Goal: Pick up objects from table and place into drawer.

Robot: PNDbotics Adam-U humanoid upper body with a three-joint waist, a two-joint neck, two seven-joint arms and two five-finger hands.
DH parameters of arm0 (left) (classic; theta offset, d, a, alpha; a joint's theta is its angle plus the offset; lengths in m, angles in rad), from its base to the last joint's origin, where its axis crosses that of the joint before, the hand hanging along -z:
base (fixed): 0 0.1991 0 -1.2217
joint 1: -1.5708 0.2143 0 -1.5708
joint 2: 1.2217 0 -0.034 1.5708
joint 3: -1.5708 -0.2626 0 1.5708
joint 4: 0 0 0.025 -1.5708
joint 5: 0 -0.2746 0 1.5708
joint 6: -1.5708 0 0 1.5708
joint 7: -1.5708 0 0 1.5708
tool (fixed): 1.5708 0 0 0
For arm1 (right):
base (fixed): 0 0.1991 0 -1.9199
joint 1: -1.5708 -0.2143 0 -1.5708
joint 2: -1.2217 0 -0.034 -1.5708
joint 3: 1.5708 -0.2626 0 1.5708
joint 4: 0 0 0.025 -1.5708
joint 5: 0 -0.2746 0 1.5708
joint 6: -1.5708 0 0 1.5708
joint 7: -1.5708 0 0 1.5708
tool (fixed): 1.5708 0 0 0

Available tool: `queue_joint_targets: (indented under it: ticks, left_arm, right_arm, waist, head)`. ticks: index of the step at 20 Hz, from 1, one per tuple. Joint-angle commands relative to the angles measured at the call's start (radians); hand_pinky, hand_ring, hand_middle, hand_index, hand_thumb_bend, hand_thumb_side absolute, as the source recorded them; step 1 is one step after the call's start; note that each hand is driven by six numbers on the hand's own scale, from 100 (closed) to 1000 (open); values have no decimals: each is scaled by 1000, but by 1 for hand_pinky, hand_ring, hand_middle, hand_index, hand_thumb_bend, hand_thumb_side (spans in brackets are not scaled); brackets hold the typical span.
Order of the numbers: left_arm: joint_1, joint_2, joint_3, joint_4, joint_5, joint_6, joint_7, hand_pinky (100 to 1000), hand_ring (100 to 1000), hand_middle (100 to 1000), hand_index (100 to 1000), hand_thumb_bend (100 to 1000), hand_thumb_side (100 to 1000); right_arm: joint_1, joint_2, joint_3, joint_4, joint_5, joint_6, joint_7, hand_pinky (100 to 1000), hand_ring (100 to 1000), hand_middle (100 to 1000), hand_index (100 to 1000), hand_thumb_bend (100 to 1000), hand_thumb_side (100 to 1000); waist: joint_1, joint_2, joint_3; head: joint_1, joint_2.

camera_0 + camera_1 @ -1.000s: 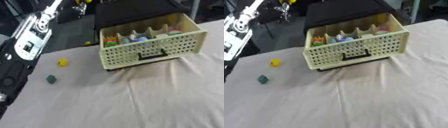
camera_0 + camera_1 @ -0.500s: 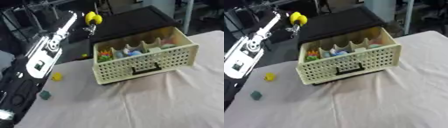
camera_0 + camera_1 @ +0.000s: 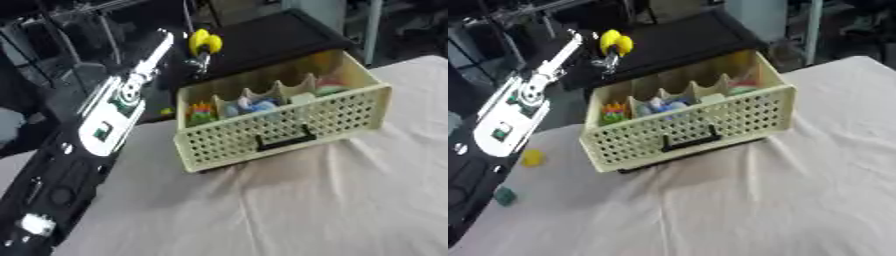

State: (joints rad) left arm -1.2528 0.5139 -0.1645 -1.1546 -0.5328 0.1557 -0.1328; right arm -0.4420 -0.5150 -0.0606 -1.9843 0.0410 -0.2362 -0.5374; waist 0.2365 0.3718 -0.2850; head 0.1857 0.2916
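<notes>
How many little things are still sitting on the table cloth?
2: a yellow piece left of the drawer and a green piece nearer the camera. The arm may hide more.

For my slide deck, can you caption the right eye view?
Left hand holds a yellow object above the open drawer; two small pieces wait on the cloth.

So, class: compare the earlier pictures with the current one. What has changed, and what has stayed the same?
The left hand now shows above the drawer's back left corner, carrying a yellow object; a second ago both showed only partly at the top edge. The camera also shifted. The drawer remains open with its contents, and the yellow piece and green piece lie on the cloth as before.
</notes>
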Motion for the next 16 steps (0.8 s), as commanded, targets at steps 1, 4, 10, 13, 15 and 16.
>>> queue_joint_targets:
  ticks: [1,4,10,13,15,16]
  left_arm:
    - [-27,12,12,20,-20,-12,18,100,305,547,733,100,656]
    - [-26,11,14,48,-55,-17,29,107,339,575,815,100,677]
    - [-17,21,16,59,-110,-40,29,204,443,708,1000,260,704]
    - [-15,24,20,59,-124,-42,35,202,444,711,1000,261,702]
    - [-14,25,21,58,-124,-41,40,200,441,705,996,253,697]
    - [-13,26,21,58,-124,-41,41,198,439,700,986,251,696]
  right_arm:
    - [-17,-5,1,-16,-6,1,7,501,399,361,817,100,445]
    - [-18,2,4,-16,-6,4,11,503,398,360,818,100,445]
    - [-13,11,5,-16,-5,12,15,505,397,358,819,100,446]
    - [-9,11,3,-16,-3,12,14,506,396,357,820,100,445]
    - [-7,12,3,-16,-2,13,14,507,396,357,820,100,444]
    - [-7,12,3,-16,-2,14,14,507,396,357,820,100,443]
  waist:
    - [-11,-14,-4]
    - [-11,-8,-7]
    - [-11,-2,-3]
    - [-11,-1,-2]
    - [-11,-1,-1]
    - [-11,-1,-1]
  head:
    - [10,-11]
    - [10,-11]
    - [1,-8]
    - [-1,-6]
    - [-1,-5]
    - [-2,-4]
